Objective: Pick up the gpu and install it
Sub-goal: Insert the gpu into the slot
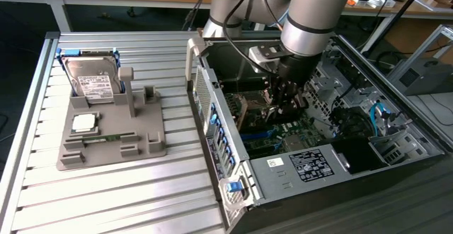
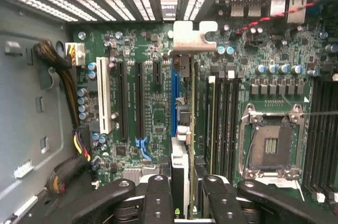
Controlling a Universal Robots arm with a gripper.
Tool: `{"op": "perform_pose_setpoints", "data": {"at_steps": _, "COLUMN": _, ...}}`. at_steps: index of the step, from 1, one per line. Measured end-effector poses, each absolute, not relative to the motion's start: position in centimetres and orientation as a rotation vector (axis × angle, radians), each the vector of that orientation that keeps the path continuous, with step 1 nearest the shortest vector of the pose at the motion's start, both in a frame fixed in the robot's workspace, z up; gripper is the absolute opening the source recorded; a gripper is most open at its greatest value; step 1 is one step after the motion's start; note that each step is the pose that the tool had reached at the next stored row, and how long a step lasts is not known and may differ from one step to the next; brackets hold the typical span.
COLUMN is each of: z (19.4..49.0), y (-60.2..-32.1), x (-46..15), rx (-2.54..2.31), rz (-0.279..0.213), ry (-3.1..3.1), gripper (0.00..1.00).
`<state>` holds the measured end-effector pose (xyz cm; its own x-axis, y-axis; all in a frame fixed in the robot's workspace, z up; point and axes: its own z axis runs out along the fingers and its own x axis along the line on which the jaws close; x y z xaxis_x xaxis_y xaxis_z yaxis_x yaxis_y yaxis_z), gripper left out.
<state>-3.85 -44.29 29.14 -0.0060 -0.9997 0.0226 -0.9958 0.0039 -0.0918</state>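
The gpu (image 2: 180,167) appears edge-on in the wrist view, a thin card with a silvery end bracket (image 2: 193,35) at its far end. My gripper (image 2: 186,203) is shut on it, one black finger (image 2: 158,197) on each side. The card hangs upright over the green motherboard (image 2: 150,123), lined up along the blue expansion slot (image 2: 173,102). Whether its edge touches the slot I cannot tell. In the exterior view my gripper (image 1: 289,105) reaches down inside the open computer case (image 1: 283,170).
White and black slots (image 2: 105,102) lie beside the blue one, memory slots (image 2: 224,118) and an empty CPU socket (image 2: 269,150) on the other side. Cable bundles (image 2: 63,76) run along the case wall. Outside, a grey fixture (image 1: 141,144) holds a hard drive (image 1: 95,83), a chip (image 1: 85,121) and a memory stick (image 1: 106,137).
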Motion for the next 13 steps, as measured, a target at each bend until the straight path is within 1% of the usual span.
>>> {"op": "perform_pose_setpoints", "data": {"at_steps": 6, "z": 29.0, "y": -45.0, "x": -4.7, "rx": -2.180, "rz": -0.125, "ry": 2.190, "gripper": 0.27}}
{"op": "perform_pose_setpoints", "data": {"at_steps": 13, "z": 28.8, "y": -45.1, "x": -5.6, "rx": -2.180, "rz": -0.125, "ry": 2.190, "gripper": 0.27}}
